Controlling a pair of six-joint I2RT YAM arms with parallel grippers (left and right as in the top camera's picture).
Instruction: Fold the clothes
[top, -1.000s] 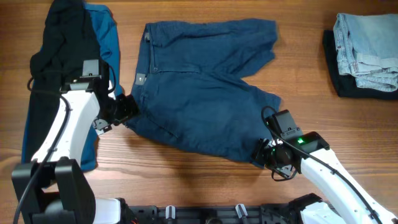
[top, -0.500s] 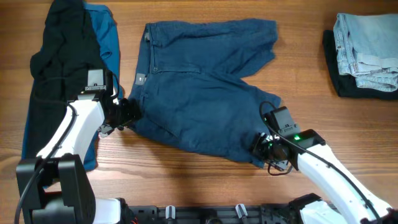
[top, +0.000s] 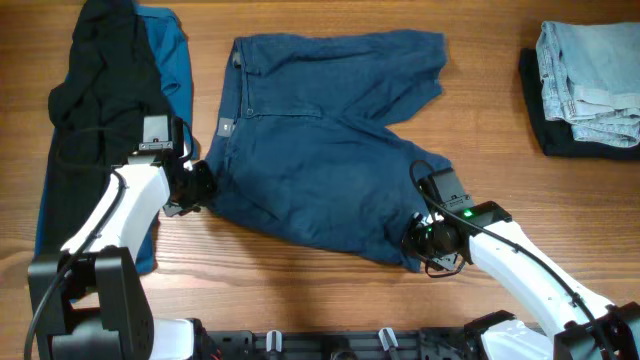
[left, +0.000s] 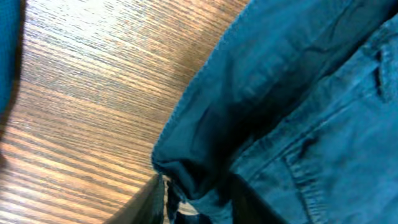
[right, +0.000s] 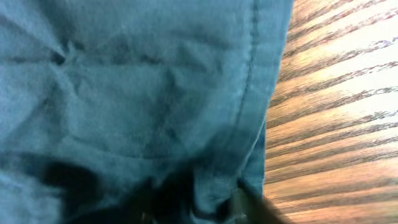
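Note:
Dark navy shorts lie spread flat mid-table, waistband to the left and legs to the right. My left gripper sits at the near waistband corner. The left wrist view shows that corner bunched between the jaws of the left gripper, which is still closing on it. My right gripper is at the near leg's hem. In the right wrist view the hem gathers into the right gripper, also still closing on the cloth.
A black garment lies over a brighter blue one at the far left, under my left arm. At the far right, folded pale denim rests on a black piece. Bare wood runs along the front.
Both grippers have gone from wide open to partly closed, still closing on the shorts' edges. The left one stayed at the waistband corner; the right one edged left onto the leg hem.

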